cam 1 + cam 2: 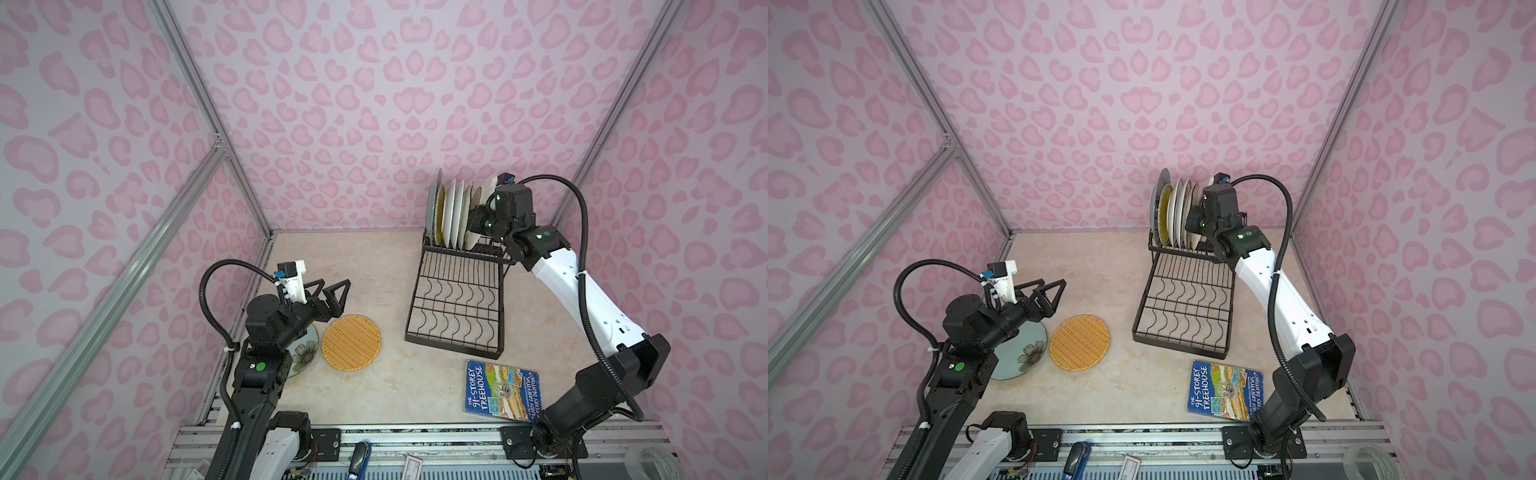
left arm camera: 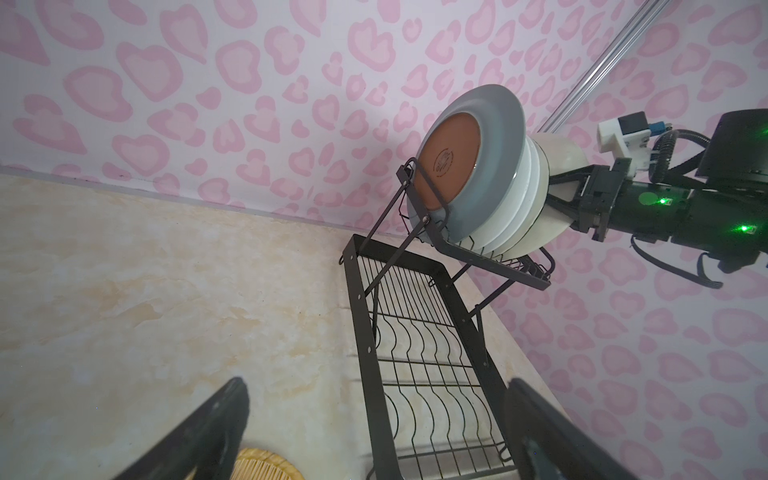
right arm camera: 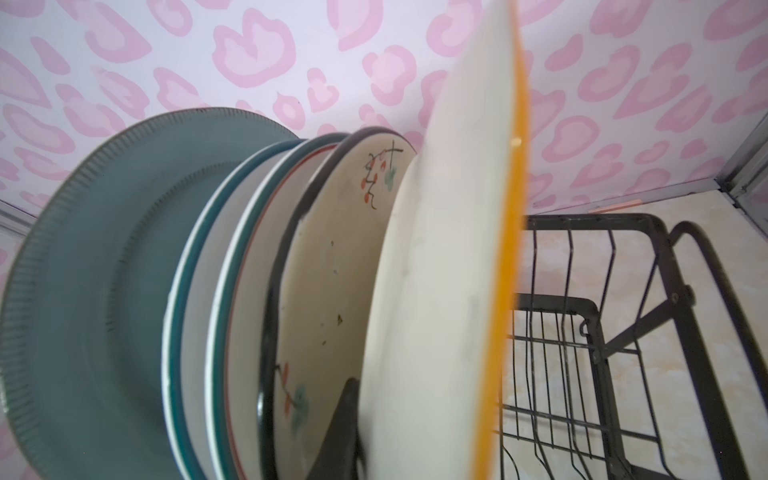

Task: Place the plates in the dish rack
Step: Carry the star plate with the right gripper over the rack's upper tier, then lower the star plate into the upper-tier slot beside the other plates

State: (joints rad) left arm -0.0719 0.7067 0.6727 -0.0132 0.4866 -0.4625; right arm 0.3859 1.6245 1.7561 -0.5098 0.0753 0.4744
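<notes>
Nearest the lens is the rail (image 1: 415, 430) along the bench's (image 1: 374, 270) near edge, where both arms are mounted. Just beyond it a book (image 1: 500, 390) lies flat near the right arm's base.

On the left, the orange woven plate (image 1: 351, 343) lies flat on the bench. The floral plate (image 1: 1021, 353) lies just beside it, partly under the left arm; whether they touch I cannot tell. The left hand (image 1: 334, 284) hangs above the bench just past these two, its fingers spread wide and empty.

The rack (image 1: 457, 307) stands toward the back right. Its wide tray (image 1: 455, 328) holds nothing. The raised basket (image 1: 469, 249) at the far end holds a row of plates on edge. The teal-grey plate (image 3: 83, 270) is at the end away from the right arm, and the sprig plate (image 3: 345, 249) stands further along the row.

The right hand (image 2: 561, 191) is pressed onto the rim of the orange-edged plate (image 3: 436, 270), pinching it. That plate stands on edge at the arm's end of the row, next to the sprig plate. Whether it sits in a slot cannot be told. In the right wrist view one black finger (image 3: 345, 415) lies against its face.
</notes>
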